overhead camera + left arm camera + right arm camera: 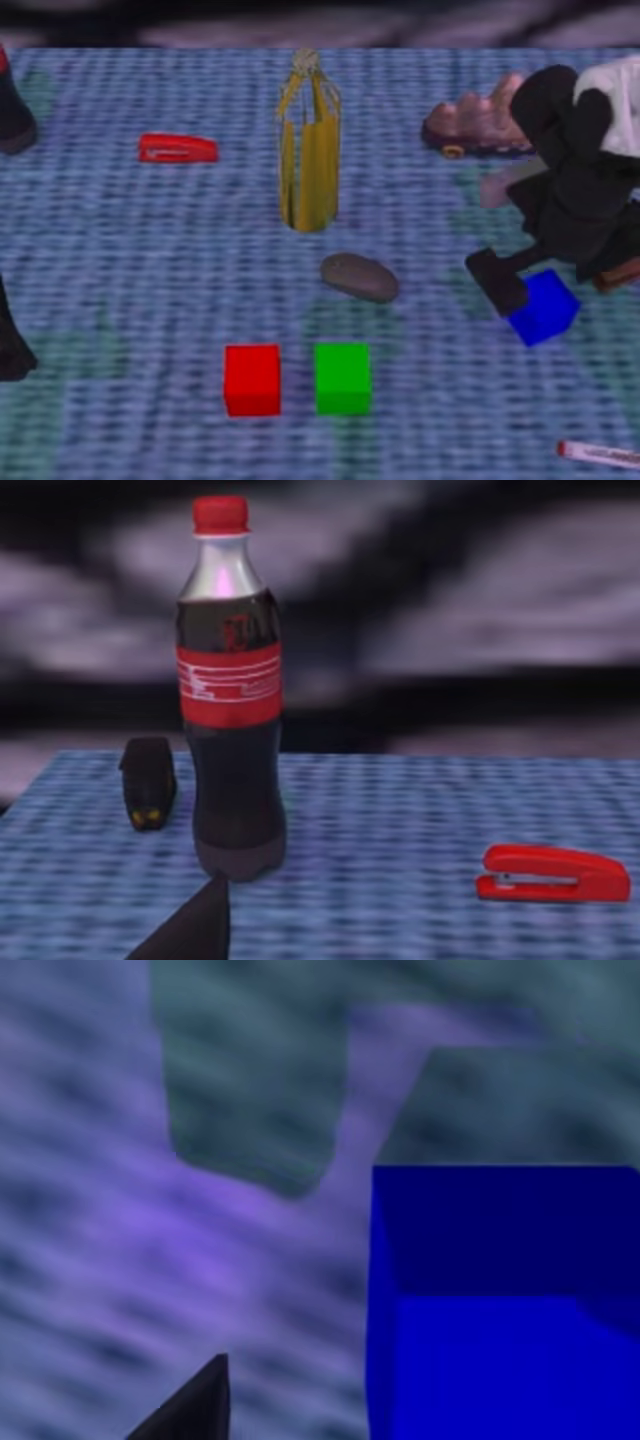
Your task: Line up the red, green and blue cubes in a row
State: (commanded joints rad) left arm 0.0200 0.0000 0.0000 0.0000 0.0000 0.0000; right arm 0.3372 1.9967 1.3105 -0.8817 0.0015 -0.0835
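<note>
Tablecloth (pixel 120 260) spreads blue beneath everything. Right gripper (pixel 520 290) hangs at its right side, fingers spread wide, hovering above the blue cube (pixel 545 308) without touching it. Well to the gripper's left sit green cube (pixel 343 378) and red cube (pixel 252 379), just apart. Left arm (pixel 12 345) is parked at the left edge.

Deep blue matte cube (pixel 500 1300) cut off by right wrist frame edge; white marker with red cap (pixel 600 454) clipped at top view's edge.

The right tool (pixel 520 290) sits at the blue cube (pixel 545 306); left of it, green cube (pixel 343 378), then red cube (pixel 252 379) beside it
</note>
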